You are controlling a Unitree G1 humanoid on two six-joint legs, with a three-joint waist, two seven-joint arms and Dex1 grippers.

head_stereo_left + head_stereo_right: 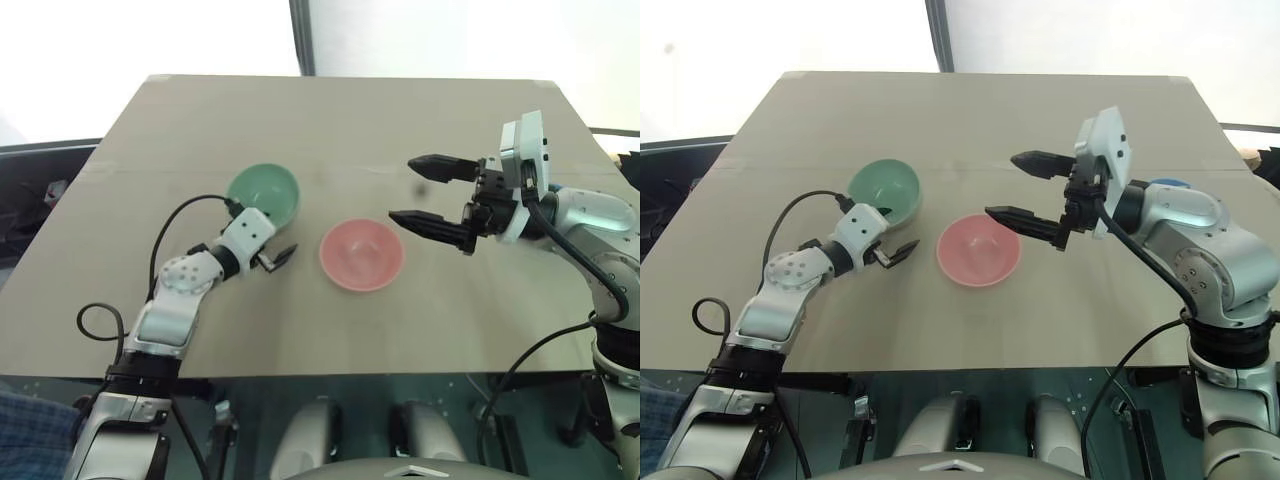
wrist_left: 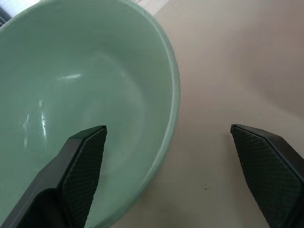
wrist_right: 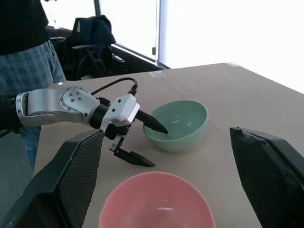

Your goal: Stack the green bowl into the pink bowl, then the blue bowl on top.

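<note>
While your left gripper [image 3: 142, 142] straddled the green bowl's [image 1: 265, 194] rim with fingers spread wide, closing off-centre risked tipping it; your right gripper [image 1: 432, 195] hung wide, empty.

Both head cameras look forward and down over the counter [image 1: 330, 120], sharing the green bowl [image 1: 265, 193], the pink bowl [image 1: 361, 254] and both arms. The left wrist camera sits very close, staring along its fingers into the green bowl's rim. The right wrist camera faces level across the counter, catching both bowls, the left pincer [image 3: 145, 145] and a standing person [image 3: 28, 42].
</note>
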